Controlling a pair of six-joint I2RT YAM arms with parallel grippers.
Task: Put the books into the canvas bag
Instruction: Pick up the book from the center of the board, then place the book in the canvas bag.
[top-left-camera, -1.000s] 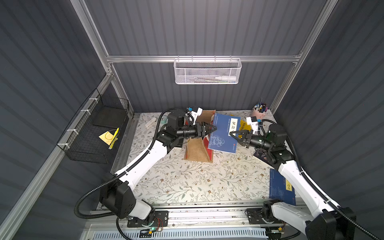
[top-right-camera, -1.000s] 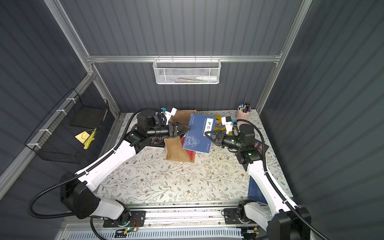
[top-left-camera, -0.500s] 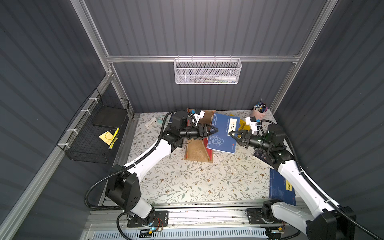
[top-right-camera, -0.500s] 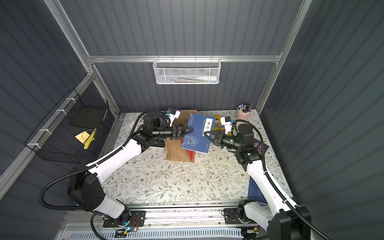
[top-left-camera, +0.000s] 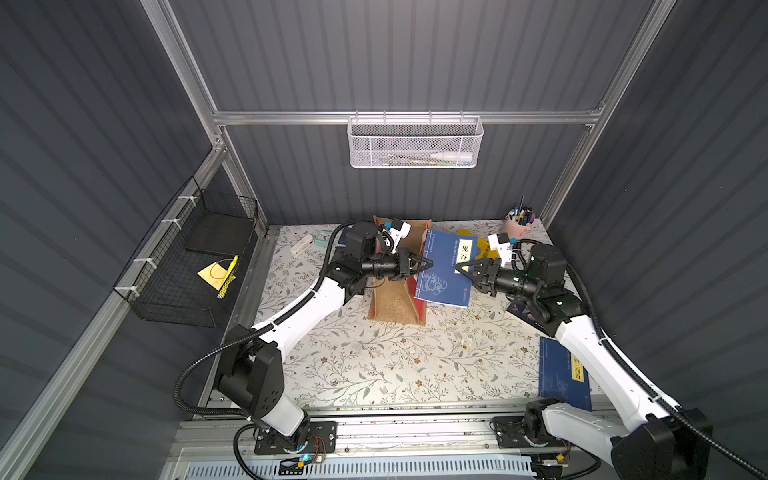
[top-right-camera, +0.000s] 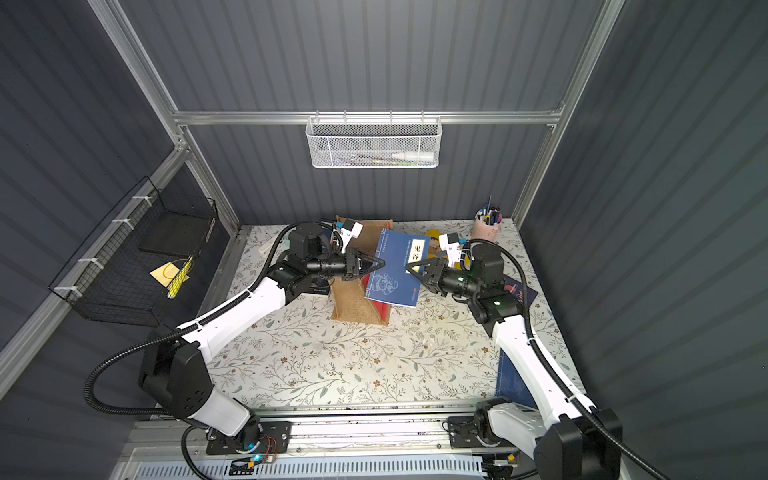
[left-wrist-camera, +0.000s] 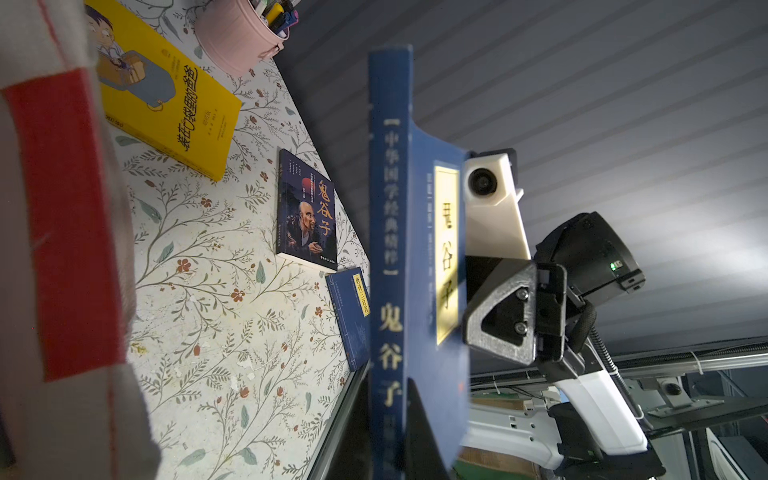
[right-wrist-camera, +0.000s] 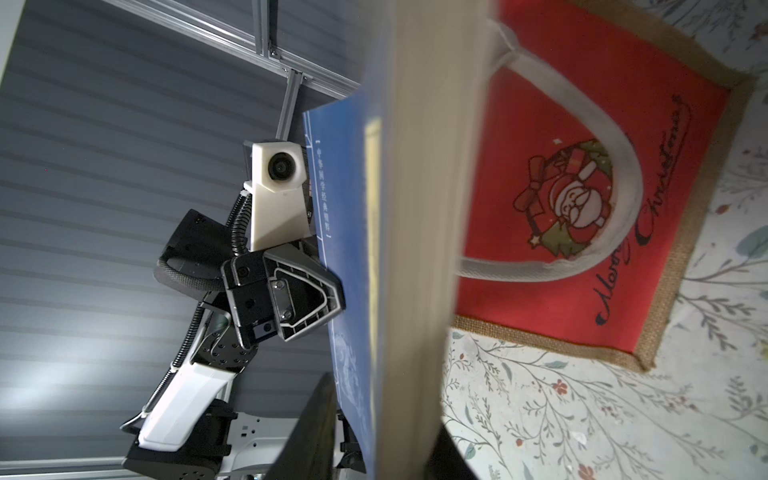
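- Now clamping the navy paperback by its spine edge in the left gripper, aloft just by the burlap tote.
- Straddling its page edge with the right gripper; clamped or loose, cannot tell.
- Probably handling light and bendy; pinching near the spine.

On my screens the canvas bag reads as coarse tan burlap, with a smoother red printed panel and woven white handle. The blue book has a matt paper cover and rough cream page edge; the yellow book looks glossier. The table wears a matt floral covering. The left gripper has matt black ribbed plastic fingers. I see the hanging basket as white-coated metal mesh.
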